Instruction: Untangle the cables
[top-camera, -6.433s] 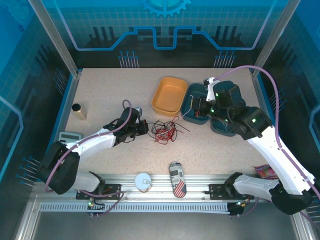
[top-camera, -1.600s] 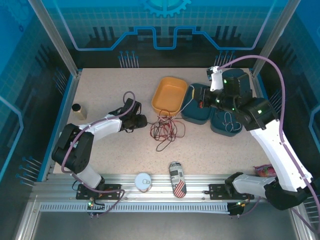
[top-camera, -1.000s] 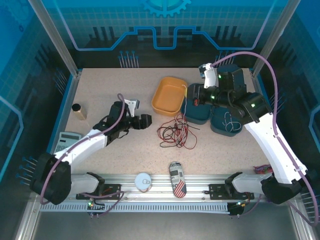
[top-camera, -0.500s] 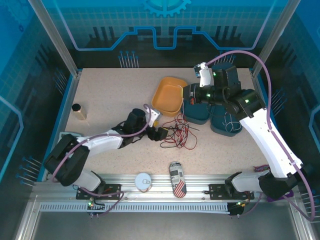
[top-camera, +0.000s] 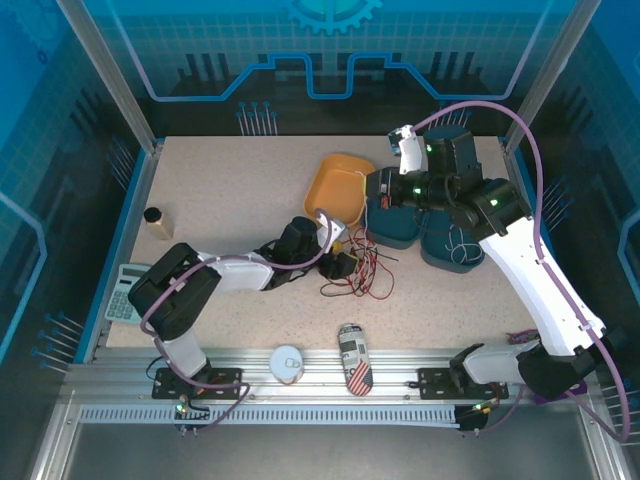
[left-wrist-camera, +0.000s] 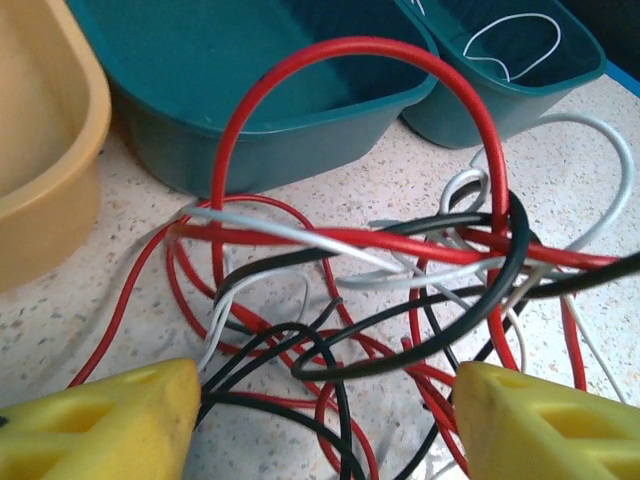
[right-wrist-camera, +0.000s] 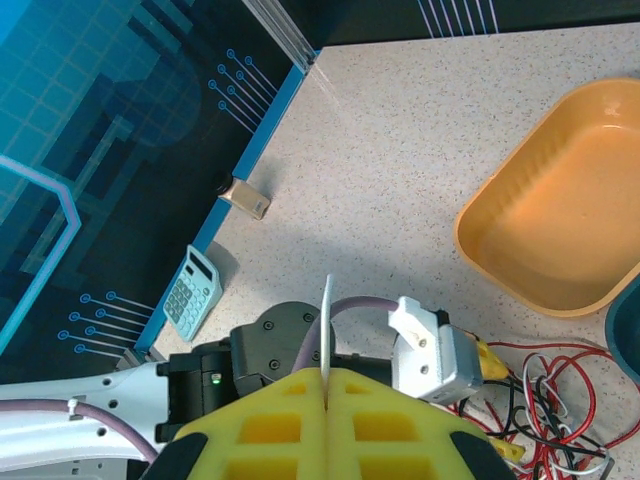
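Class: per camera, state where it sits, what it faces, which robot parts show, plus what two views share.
Top external: above and behind, looking down at table; left arm and right arm show.
Left wrist: low, facing cables and teal bins; yellow fingers show, jaws open.
Right wrist: raised, looking down on left arm, orange tray; jaws shut on white cable.
Shared: both wrist views show orange tray, cables.

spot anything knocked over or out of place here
A patterned can lies on its side at the near edge, partly on the metal rail. The cables are a tangled red, black and white heap.
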